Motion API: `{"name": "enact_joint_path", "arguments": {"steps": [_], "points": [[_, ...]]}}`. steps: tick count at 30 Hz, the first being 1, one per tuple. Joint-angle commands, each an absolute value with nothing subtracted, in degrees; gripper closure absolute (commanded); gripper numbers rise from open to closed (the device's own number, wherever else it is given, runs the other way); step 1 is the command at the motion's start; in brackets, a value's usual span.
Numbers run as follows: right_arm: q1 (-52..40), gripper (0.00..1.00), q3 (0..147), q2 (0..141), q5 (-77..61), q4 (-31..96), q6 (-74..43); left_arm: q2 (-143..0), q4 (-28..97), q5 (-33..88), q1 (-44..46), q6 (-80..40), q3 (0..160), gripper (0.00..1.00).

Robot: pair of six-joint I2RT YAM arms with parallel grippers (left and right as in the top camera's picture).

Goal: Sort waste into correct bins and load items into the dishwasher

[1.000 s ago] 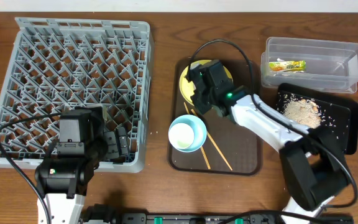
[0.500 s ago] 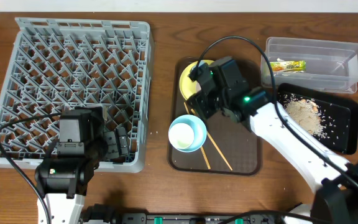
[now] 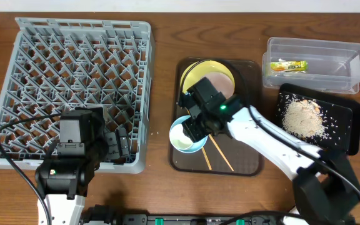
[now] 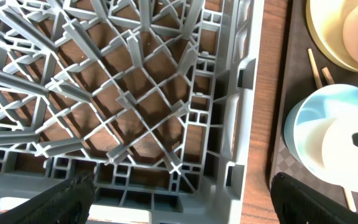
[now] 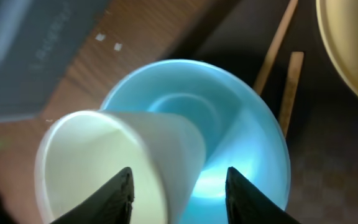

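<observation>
Cup (image 5: pixel 104 155) lies tilted in the blue bowl (image 5: pixel 247 149), at the 7 o'clock corner of the brown tray (image 3: pixel 249 150). The right gripper (image 5: pixel 178 173) hangs over it, fingers spread apart, not closed on anything. The left gripper (image 4: pixel 182 183) gapes wide and empty over the 5 o'clock corner of the rack (image 3: pixel 74 62). Chopsticks (image 3: pixel 220 153) lie at the bowl's 4 o'clock, the plate (image 3: pixel 195 74) at 12. Farther off, at 2 o'clock, the wrapper (image 3: pixel 289 65) lies in the tub (image 3: pixel 349 50); crumbs (image 3: pixel 302 115) cover the black tray (image 3: pixel 349 122) beside it.
</observation>
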State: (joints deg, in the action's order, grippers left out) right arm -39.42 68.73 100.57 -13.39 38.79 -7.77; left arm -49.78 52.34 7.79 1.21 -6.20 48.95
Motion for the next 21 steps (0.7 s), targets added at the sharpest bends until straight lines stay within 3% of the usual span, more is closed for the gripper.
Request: {"name": "enact_joint_path", "arguments": {"steps": [1,3,6,15,21], "points": [[-39.8,0.71,68.4,104.0,-10.1,37.7,-10.8,-49.7,52.5,8.4,0.9,-6.7,50.3,0.08],[-39.8,0.90,68.4,105.0,-10.5,37.7,-11.4,-49.7,52.5,8.4,0.9,-6.7,50.3,0.08],[-39.8,0.99,68.7,104.5,-10.6,36.8,-11.8,-49.7,52.4,8.4,0.9,-6.7,50.3,0.08],[-35.2,0.99,75.5,93.4,-11.0,38.4,-12.0,-49.7,52.2,9.8,0.9,-6.8,50.3,0.08],[-30.0,0.99,75.7,87.5,-17.1,36.2,-14.5,-51.6,45.1,28.1,1.0,-8.9,50.1,0.08]]}}
